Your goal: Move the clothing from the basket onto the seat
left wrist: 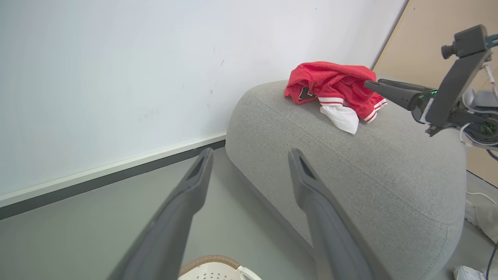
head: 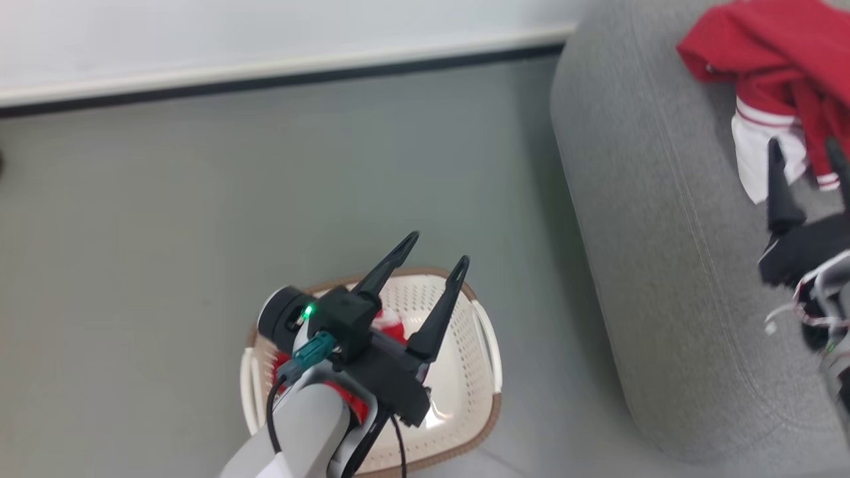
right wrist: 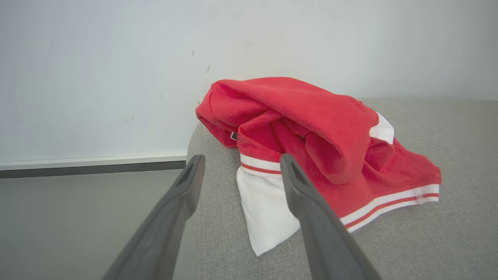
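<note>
A red garment with white trim lies bunched on the grey seat, near its rounded end. My right gripper stands open just short of the garment, with nothing between its fingers. The right wrist view shows that gripper open before the clothing on the seat. My left gripper hangs open and empty above the basket, where more red clothing peeks out from under the arm. The left wrist view has the left gripper, seat, garment and basket rim.
The basket stands on a grey floor to the left of the seat. A white wall with a pale skirting and dark strip runs behind. Cables and pale objects lie on the floor past the seat's far side.
</note>
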